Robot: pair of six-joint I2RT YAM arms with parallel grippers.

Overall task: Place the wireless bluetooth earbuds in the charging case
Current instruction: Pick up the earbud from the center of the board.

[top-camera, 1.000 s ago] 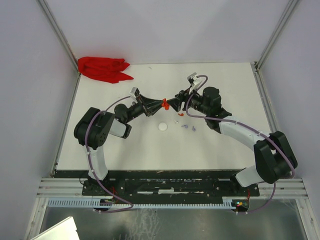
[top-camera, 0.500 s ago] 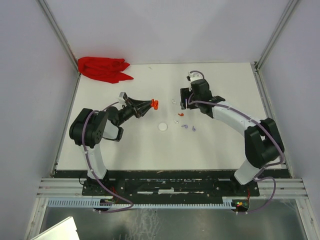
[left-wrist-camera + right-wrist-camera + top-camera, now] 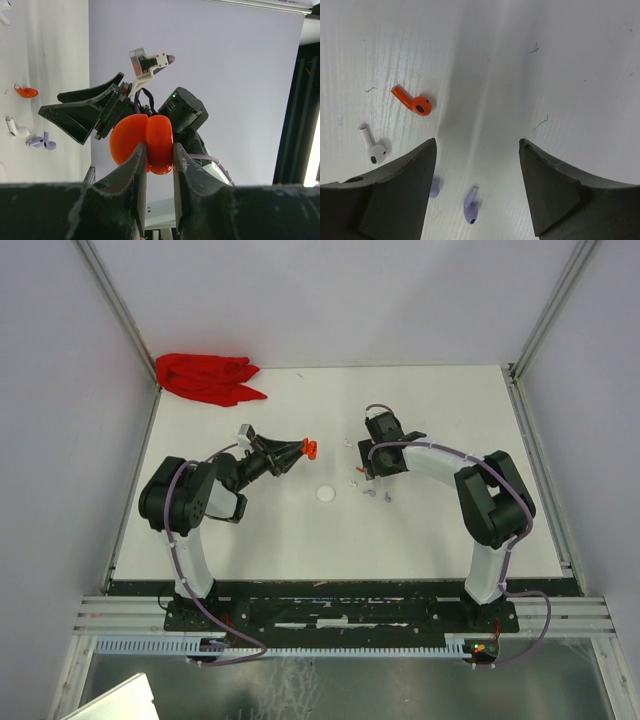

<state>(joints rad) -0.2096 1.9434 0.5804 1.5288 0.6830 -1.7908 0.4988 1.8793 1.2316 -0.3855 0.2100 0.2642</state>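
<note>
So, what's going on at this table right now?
The left gripper is clamped on the red charging case, holding it up off the table. The right gripper hangs open over loose earbuds lying on the table: a red earbud, a white earbud and two purple earbuds. No earbud is gripped yet.

We drew the left end effector (image 3: 298,451) and red case (image 3: 150,140) leftward; the right end effector (image 3: 477,143) dropped over the earbuds (image 3: 413,101).
</note>
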